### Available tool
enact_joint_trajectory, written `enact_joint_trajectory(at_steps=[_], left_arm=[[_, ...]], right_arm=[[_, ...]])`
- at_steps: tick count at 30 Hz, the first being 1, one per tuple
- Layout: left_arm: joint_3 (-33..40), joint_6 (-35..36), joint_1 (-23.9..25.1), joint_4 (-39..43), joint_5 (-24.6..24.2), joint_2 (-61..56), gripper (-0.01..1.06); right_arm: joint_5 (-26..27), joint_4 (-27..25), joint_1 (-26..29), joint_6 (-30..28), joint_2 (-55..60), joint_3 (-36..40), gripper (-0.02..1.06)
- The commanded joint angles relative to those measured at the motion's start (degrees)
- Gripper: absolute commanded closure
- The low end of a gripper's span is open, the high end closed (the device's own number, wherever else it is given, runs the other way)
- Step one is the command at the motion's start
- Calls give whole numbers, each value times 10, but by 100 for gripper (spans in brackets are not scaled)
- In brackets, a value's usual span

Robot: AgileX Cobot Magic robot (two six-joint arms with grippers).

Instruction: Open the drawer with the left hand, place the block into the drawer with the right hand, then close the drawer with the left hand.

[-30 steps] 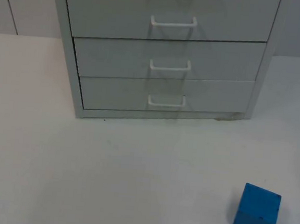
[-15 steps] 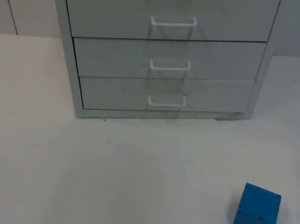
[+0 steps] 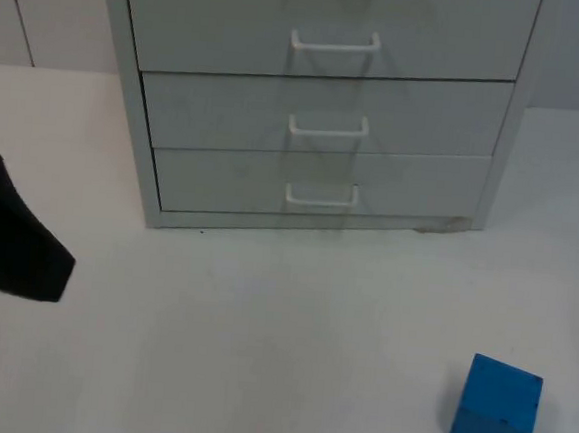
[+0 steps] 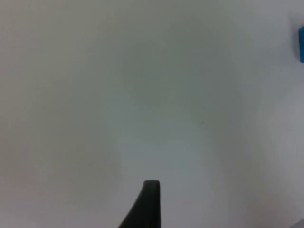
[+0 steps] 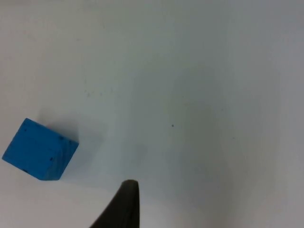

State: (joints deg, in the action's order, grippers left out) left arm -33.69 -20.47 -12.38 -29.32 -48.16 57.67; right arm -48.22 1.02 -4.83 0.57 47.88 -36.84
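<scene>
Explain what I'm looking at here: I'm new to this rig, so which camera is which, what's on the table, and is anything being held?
This is a two-armed robot at a white table. The top view looks down from a fixed camera: a grey cabinet with its drawers shut stands at the back, a blue block lies near the front. The black shape at the left edge is the left arm. The other two pictures come from wrist cameras; the dark tip in each is a fingertip. The right wrist camera looks down on the block beside its fingertip. Nothing is held.
</scene>
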Motion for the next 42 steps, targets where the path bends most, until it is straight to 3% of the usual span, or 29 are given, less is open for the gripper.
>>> enact_joint_trajectory(at_steps=[1,5,9,16,20,26,30,32,42], left_arm=[[-3,19,-31,15,27,18,18],[-3,77,-96,65,67,68,18],[-13,77,-128,70,92,98,18],[-100,100,-188,150,90,182,18],[-188,107,-228,252,78,272,18],[-249,101,-254,342,89,355,26],[-260,92,-264,437,161,407,53],[-260,85,-264,445,173,414,57],[-260,46,-264,518,266,486,46]], right_arm=[[7,-1,3,2,-1,-4,-1],[10,-1,3,2,-1,0,-1],[10,-1,3,2,-1,0,-1],[11,-1,3,2,-1,0,-1],[11,-1,3,2,-1,0,-1],[12,-1,3,2,-1,0,-1],[16,0,3,2,-1,0,-1],[16,1,3,2,-1,0,-1],[28,1,3,5,-1,0,-1]])
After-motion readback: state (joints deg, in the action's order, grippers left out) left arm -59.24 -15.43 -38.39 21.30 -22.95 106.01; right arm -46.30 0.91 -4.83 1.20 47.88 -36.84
